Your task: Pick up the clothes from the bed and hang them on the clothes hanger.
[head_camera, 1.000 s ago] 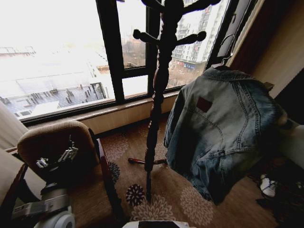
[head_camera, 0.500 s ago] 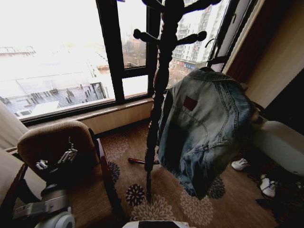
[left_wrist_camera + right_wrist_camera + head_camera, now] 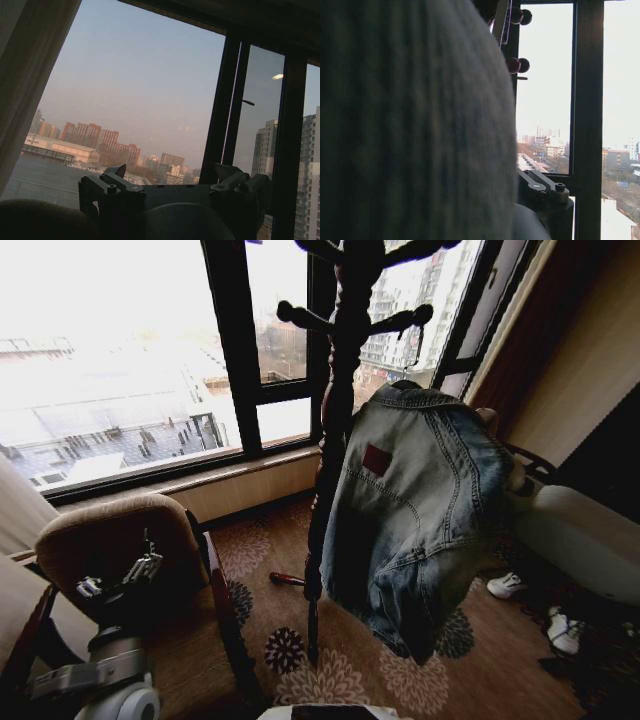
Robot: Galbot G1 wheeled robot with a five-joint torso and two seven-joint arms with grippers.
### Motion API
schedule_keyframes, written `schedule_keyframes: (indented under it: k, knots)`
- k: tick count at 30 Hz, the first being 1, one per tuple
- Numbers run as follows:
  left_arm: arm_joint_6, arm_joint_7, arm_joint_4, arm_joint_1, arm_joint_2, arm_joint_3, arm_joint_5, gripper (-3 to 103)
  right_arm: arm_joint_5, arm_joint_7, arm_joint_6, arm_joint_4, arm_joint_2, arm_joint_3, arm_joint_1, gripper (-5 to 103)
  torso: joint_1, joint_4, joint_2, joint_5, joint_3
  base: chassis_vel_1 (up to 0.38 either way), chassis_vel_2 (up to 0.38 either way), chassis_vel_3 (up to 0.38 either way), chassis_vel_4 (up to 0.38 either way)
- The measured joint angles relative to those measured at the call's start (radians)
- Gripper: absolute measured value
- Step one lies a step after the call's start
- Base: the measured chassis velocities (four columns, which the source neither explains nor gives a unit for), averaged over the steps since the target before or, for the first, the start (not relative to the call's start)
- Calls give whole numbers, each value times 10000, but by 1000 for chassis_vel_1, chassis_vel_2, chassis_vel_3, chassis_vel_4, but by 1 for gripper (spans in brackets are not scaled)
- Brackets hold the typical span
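While the faded light blue denim jacket [image 3: 415,510] hangs in mid-air beside the dark turned wooden coat stand [image 3: 335,440], its back faces the head camera, with a small dark red patch [image 3: 376,460] showing on the upper back; the collar sits at the top, where a thin black wire hook of the clothes hanger [image 3: 412,345] rises close to one knobbed peg [image 3: 400,320] of the stand, though whether hook and peg touch cannot be told; the jacket's left edge lies just beside the stand's post, and its hem hangs clear above the brown floral carpet [image 3: 340,670]. The right arm [image 3: 575,535] reaches in from the right behind the jacket, so its fingers are hidden by the denim in the head view; in the right wrist view the grey-blue cloth [image 3: 410,125] covers most of the picture, very close to the camera, with part of the right gripper's dark body [image 3: 545,195] beside it, and those fingers are nearly closed, most likely on the hanger. The left gripper [image 3: 115,575] rests low at the robot's left, over the brown padded armchair [image 3: 110,535], well apart from the jacket; in the left wrist view its two black fingers [image 3: 112,187] stand spread with nothing between them, pointing toward the black-framed window [image 3: 230,110].
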Motion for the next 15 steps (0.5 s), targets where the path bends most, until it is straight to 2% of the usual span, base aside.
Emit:
schedule_keyframes:
  k: [15]
  knots:
    - [-15, 12, -34, -42, 143, 31, -111, 100, 194, -3, -157, 1241, -928, 541, -110, 21, -3, 4, 1, -1, -3, 0, 0, 0, 0]
